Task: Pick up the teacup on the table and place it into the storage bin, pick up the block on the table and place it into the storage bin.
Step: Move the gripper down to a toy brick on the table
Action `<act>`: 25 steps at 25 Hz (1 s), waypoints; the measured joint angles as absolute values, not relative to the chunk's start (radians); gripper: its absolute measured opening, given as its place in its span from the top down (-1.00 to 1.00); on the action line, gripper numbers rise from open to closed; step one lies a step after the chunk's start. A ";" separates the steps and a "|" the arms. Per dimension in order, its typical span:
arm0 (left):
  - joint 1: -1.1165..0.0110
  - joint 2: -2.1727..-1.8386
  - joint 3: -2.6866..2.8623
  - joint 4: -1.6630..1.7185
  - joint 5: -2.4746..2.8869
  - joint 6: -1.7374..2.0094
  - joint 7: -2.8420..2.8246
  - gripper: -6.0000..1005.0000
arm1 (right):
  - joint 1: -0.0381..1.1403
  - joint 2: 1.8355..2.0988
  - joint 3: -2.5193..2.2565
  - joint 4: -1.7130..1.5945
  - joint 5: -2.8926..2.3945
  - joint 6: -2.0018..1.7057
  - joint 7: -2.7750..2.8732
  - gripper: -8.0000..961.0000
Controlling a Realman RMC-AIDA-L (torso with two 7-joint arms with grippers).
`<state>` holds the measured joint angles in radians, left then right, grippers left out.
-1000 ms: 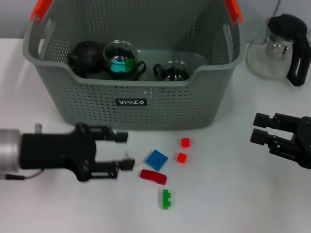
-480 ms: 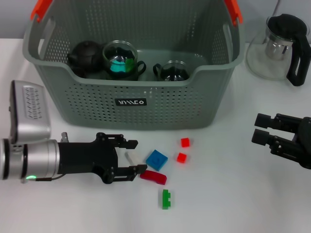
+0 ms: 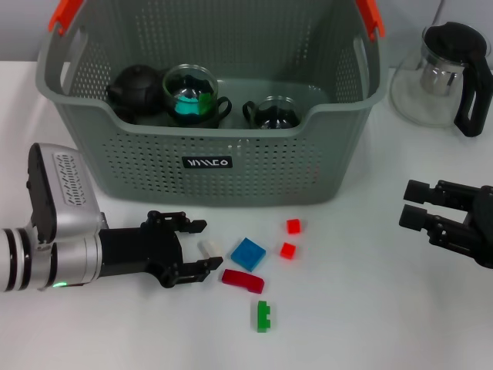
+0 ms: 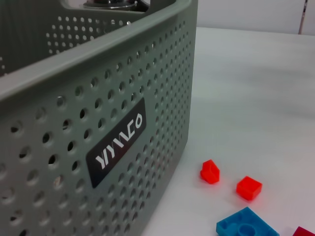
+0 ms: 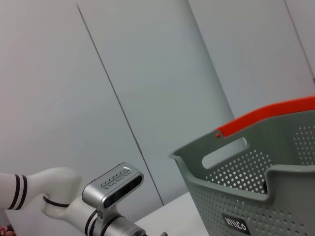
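Cups are seen inside storage bin (image 3: pixel 231 166) | blocks left on table (image 3: pixel 370 308) | left gripper (image 3: pixel 202 247) spread around white block (image 3: pixel 209 247) | right gripper (image 3: pixel 412 206) parked, released

White table (image 3: pixel 370 308): storage bin (image 3: pixel 254 166), blocks (image 3: pixel 248 253), teapot (image 3: pixel 443 73)

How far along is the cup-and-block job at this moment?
Done: teacups and a dark pot sit in the storage bin. In hand: the left hand, open, is at the white block. Left: blue, red and green blocks on the table. The right hand waits at the right.
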<state>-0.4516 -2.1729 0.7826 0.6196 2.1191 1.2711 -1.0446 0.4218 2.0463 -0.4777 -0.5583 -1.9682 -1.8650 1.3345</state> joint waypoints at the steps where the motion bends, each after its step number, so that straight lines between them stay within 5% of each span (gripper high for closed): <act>1: -0.452 -2.173 0.783 0.619 2.119 1.270 -1.044 -0.31 | 0.422 2.046 -0.477 -0.558 -1.968 -1.865 1.335 -0.11; 25: -0.469 -2.175 0.824 0.595 2.130 1.211 -1.074 -0.29 | 0.420 2.045 -0.477 -0.558 -1.973 -1.865 1.335 -0.11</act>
<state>-0.4695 -2.1752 0.8239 0.5955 2.1301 1.2113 -1.0743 0.4201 2.0448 -0.4770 -0.5584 -1.9726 -1.8653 1.3352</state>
